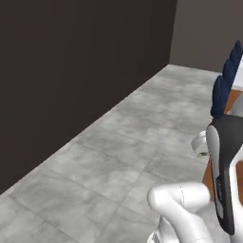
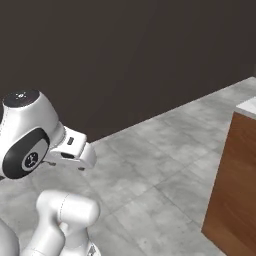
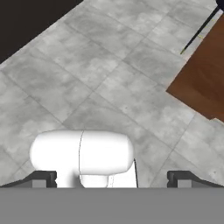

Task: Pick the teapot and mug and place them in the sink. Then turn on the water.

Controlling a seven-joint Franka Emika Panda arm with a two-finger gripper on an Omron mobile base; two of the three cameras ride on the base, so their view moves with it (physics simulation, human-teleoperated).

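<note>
Showing gripper [image 3: 112,177] jaws wide over grey floor [image 3: 109,65], hand view

The wooden cabinet [image 2: 234,190] runs off the right edge, and the dark blue chair [image 1: 227,80] is cut off too.

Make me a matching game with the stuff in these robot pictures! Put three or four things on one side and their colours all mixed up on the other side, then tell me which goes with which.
Things:
1. floor
2. wall
3. cabinet side
4. chair back

Colours:
A. warm brown wood
B. dark blue
C. grey tiles
D. very dark brown, almost black

Pairs: 1-C, 2-D, 3-A, 4-B
</note>
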